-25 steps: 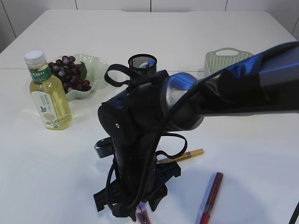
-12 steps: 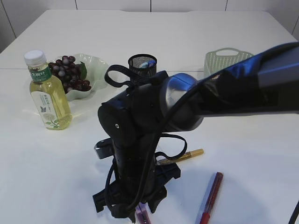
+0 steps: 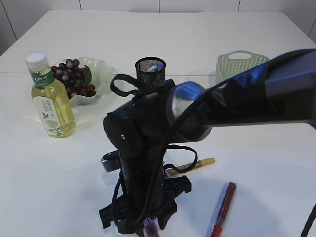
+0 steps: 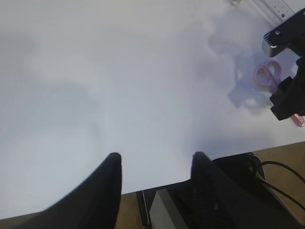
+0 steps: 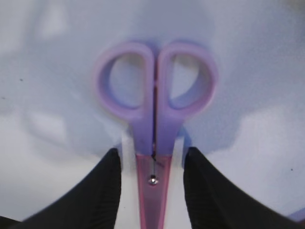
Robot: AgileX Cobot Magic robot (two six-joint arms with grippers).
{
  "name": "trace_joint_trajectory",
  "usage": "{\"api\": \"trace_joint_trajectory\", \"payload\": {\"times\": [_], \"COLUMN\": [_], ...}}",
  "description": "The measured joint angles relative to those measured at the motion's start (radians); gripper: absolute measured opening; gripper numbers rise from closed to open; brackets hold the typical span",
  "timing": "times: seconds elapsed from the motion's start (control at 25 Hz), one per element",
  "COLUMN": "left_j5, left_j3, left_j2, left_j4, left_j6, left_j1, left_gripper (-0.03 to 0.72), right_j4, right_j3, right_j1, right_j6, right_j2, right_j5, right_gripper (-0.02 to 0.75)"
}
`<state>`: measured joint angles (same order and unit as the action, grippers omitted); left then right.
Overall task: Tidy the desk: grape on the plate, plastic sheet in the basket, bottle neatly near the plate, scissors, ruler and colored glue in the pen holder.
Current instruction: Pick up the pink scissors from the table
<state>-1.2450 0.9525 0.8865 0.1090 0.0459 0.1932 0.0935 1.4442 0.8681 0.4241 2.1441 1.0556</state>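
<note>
Purple-handled scissors [image 5: 155, 109] with pink blades lie flat on the white table. My right gripper [image 5: 152, 151] is open and straddles them just below the handles, one finger on each side. In the exterior view it [image 3: 145, 227] is low at the front edge with a pink tip of the scissors [image 3: 150, 228] showing. My left gripper [image 4: 156, 155] is open and empty over bare table; its view shows the scissors [image 4: 267, 75] and a ruler [image 4: 278, 5] far right. Grapes [image 3: 74, 79] lie on the green plate [image 3: 101, 69], the bottle [image 3: 52, 101] beside it. The plastic sheet is not visible.
A black mesh pen holder [image 3: 150, 69] stands at the back centre and a green basket [image 3: 237, 61] at the back right. A gold pen [image 3: 200, 164] and a red pen [image 3: 224, 205] lie right of my right arm, which blocks the table's middle.
My right arm has sunk slightly toward the table over the scissors. Nothing else has moved.
</note>
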Motion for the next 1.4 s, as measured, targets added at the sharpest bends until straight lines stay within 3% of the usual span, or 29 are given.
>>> {"api": "trace_joint_trajectory", "payload": {"times": [0.52,0.84,1.4], "left_j5": [0.0,0.0,0.0], "left_j3": [0.0,0.0,0.0], "left_j2": [0.0,0.0,0.0], "left_j4": [0.0,0.0,0.0], "left_j6": [0.0,0.0,0.0], "left_j1": [0.0,0.0,0.0], "left_gripper": [0.338,0.331,0.33], "right_j4": [0.001,0.001,-0.001], "right_j3": [0.0,0.0,0.021], "right_j1": [0.0,0.0,0.0], "right_j6": [0.0,0.0,-0.024], "right_j2": [0.01,0.01,0.012], "right_j5": [0.0,-0.003,0.034], "right_gripper": [0.348,0.213,0.208]}}
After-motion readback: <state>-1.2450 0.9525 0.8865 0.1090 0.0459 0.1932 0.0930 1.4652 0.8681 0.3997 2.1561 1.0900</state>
